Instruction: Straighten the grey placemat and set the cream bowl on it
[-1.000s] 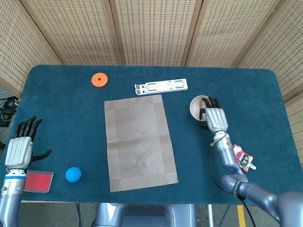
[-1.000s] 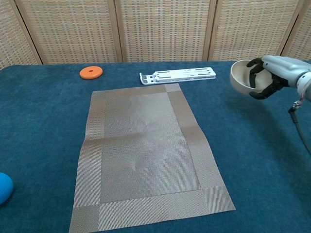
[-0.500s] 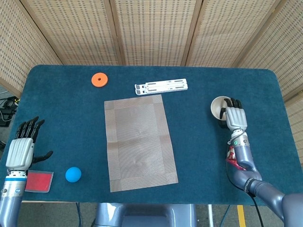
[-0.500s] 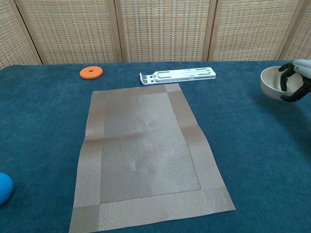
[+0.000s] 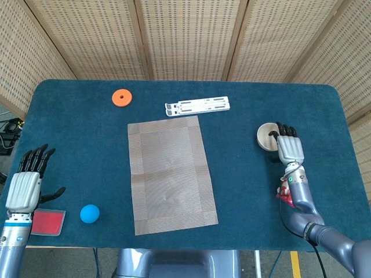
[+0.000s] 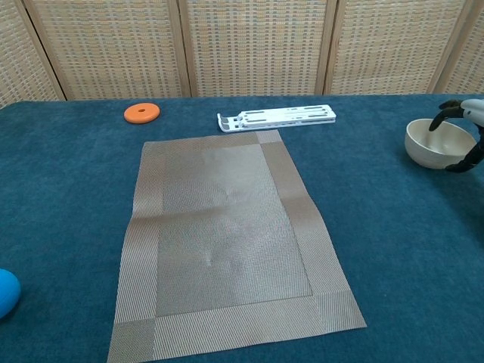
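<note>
The grey placemat (image 5: 171, 174) (image 6: 227, 242) lies flat mid-table, turned slightly askew to the table's edges. To its right the cream bowl (image 5: 267, 136) (image 6: 437, 144) stands upright on the blue cloth, well apart from the mat. My right hand (image 5: 288, 148) (image 6: 467, 136) is at the bowl's right side. Its fingers are spread, one arching over the rim and the thumb beside the outer wall, and it has no grip on the bowl. My left hand (image 5: 24, 184) hovers open at the table's left front, holding nothing. The chest view does not show it.
A white folding stand (image 5: 197, 106) (image 6: 277, 117) lies just behind the mat, and an orange disc (image 5: 122, 97) (image 6: 141, 113) at the back left. A blue ball (image 5: 89, 214) (image 6: 6, 291) and a red card (image 5: 46, 222) lie front left. A red snack packet (image 5: 284, 194) lies by my right forearm.
My right hand carried the bowl to the right, away from the mat, set it down on the cloth and loosened its fingers. The left hand barely moved.
</note>
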